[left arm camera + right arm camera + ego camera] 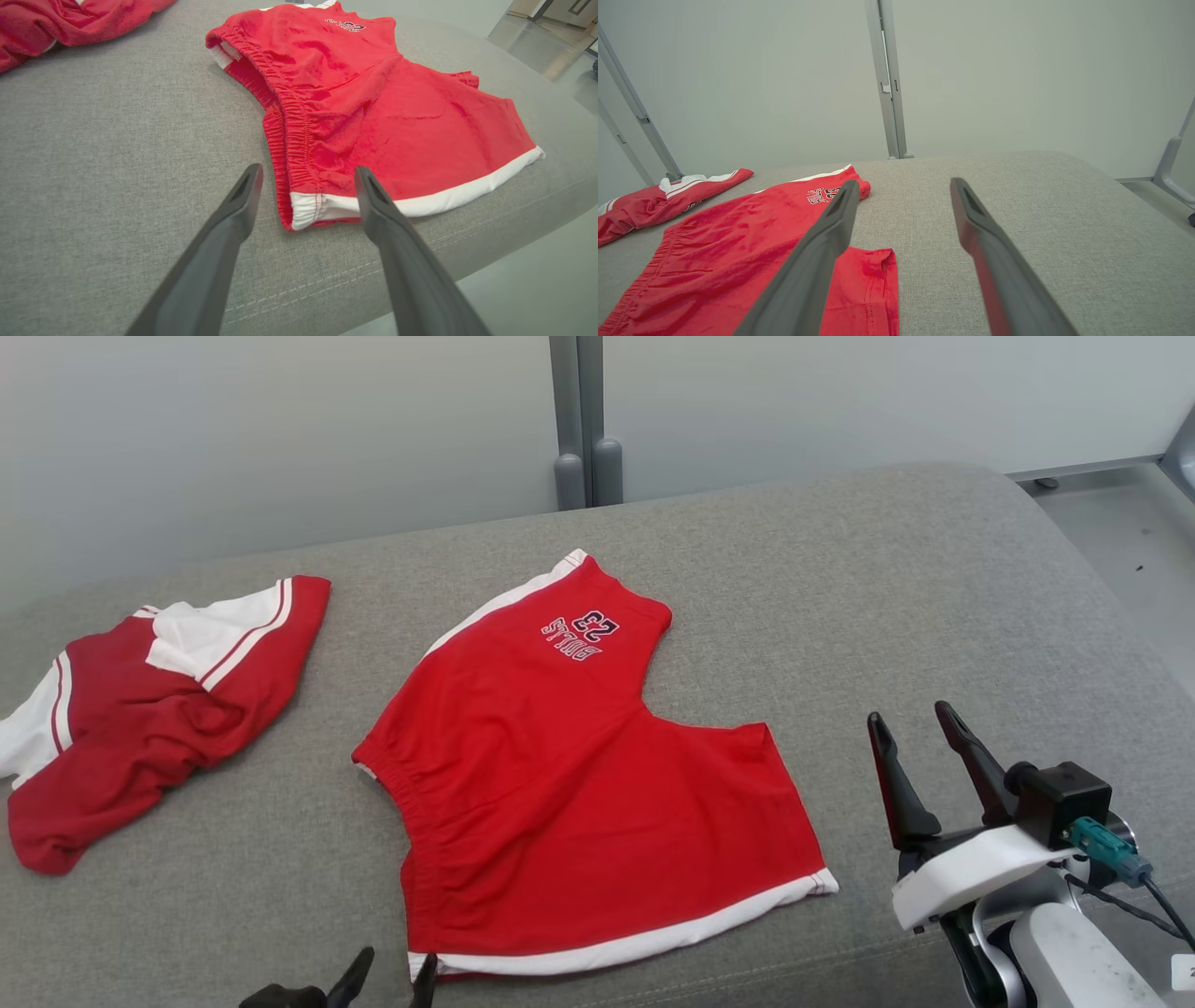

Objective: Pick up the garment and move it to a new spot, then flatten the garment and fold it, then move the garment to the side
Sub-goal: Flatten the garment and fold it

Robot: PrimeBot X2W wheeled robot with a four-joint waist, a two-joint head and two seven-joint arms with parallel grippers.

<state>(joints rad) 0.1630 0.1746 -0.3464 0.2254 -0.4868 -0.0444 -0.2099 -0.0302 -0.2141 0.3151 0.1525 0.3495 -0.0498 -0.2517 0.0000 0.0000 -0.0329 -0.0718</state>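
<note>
**Item 1.** Red shorts, white hem bands, lettering with "23" on the far leg. They lie spread flat on the grey fabric-covered counter, between the two sets of jaws. The near white-hemmed corner sits just ahead of the left jaws, in line with their gap. Whether it touches them cannot be told.

**Item 2.** Left jaws: dark fingers standing wide, nothing between them.

**Item 3.** Right jaws: dark fingers spread wide and empty, beside the shorts' right leg and clear of the cloth.

**Item 4.** Second red-and-white garment: crumpled, beyond and left of the left jaws, well apart from the shorts.
</note>
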